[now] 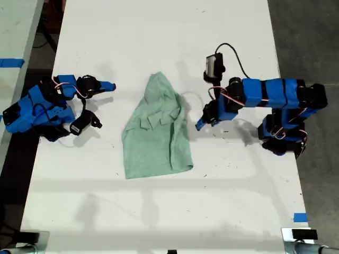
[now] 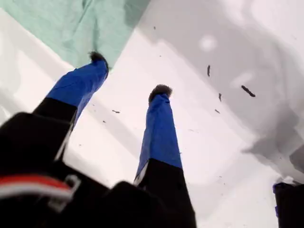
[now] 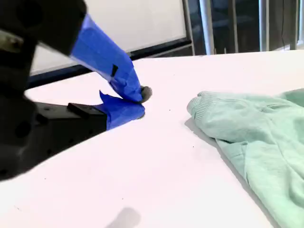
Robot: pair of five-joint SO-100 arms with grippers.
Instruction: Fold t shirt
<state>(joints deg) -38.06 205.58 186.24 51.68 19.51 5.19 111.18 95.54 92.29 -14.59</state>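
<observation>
At the exterior view's left, my second gripper is seen low over the white table, its blue-taped fingers pressed together at the tips with nothing between them. The t shirt is laid in the middle of the table, wrinkled, its narrow end toward the top of the exterior view and its broad end toward the bottom. It is touched by neither gripper. At the exterior view's right, my first gripper is held just beside the shirt's edge, its two fingers spread apart and empty.
</observation>
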